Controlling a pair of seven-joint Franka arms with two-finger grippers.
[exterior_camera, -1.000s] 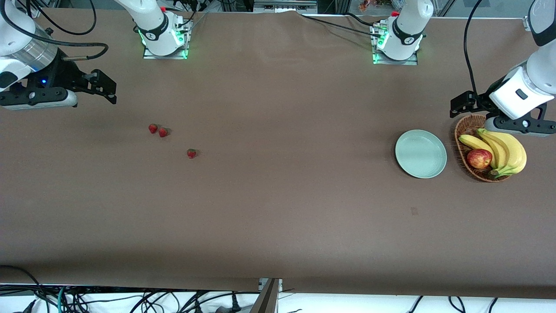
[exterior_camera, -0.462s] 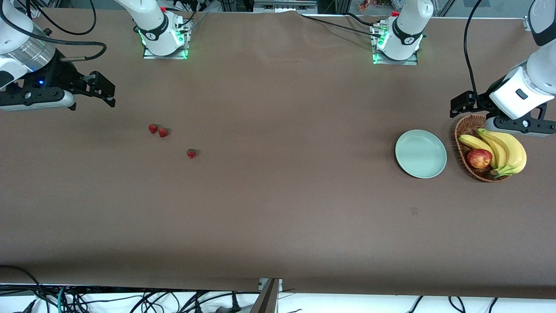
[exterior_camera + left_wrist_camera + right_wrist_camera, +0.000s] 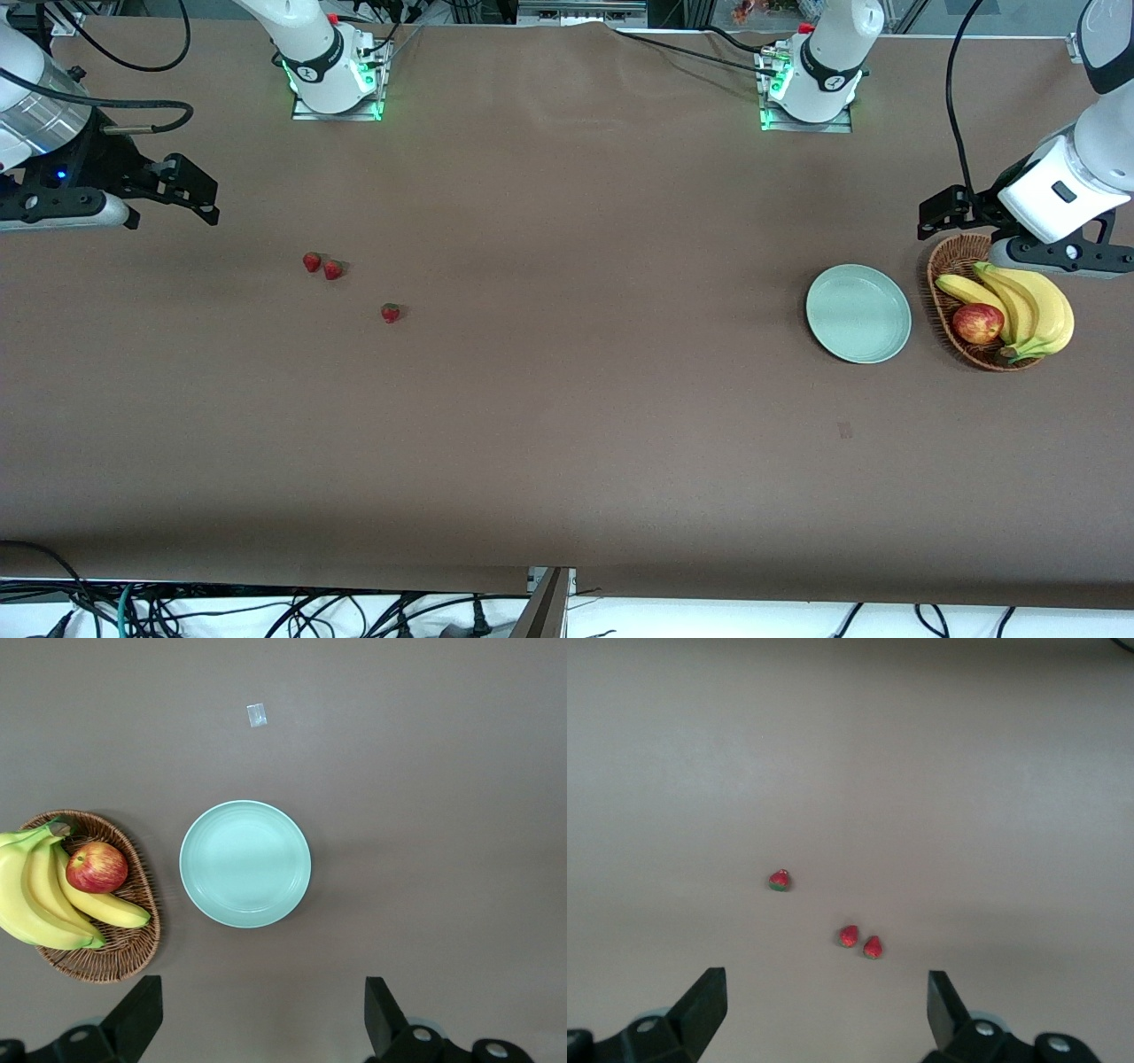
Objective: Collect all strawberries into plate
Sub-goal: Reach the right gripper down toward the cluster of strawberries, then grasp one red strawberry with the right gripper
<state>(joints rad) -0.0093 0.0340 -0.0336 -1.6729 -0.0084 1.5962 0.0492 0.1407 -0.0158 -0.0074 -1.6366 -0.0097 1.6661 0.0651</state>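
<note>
Three strawberries lie on the brown table toward the right arm's end: two close together [image 3: 312, 262] [image 3: 333, 269] and one apart [image 3: 391, 312], nearer the front camera. They also show in the right wrist view [image 3: 849, 935] [image 3: 873, 947] [image 3: 780, 880]. The mint-green plate [image 3: 858, 313] sits empty toward the left arm's end and also shows in the left wrist view [image 3: 245, 864]. My right gripper [image 3: 202, 197] [image 3: 824, 1010] is open and empty, over bare table short of the paired strawberries. My left gripper [image 3: 939, 213] [image 3: 261, 1014] is open and empty, over the table by the basket's rim.
A wicker basket [image 3: 950, 257] [image 3: 124, 957] with bananas [image 3: 1032, 306] and a red-yellow apple [image 3: 978, 322] stands beside the plate at the left arm's end. A small pale scrap [image 3: 844, 431] lies nearer the front camera than the plate.
My right gripper has drifted farther toward the right arm's end of the table, away from the strawberries. The left arm, strawberries and plate have not moved.
</note>
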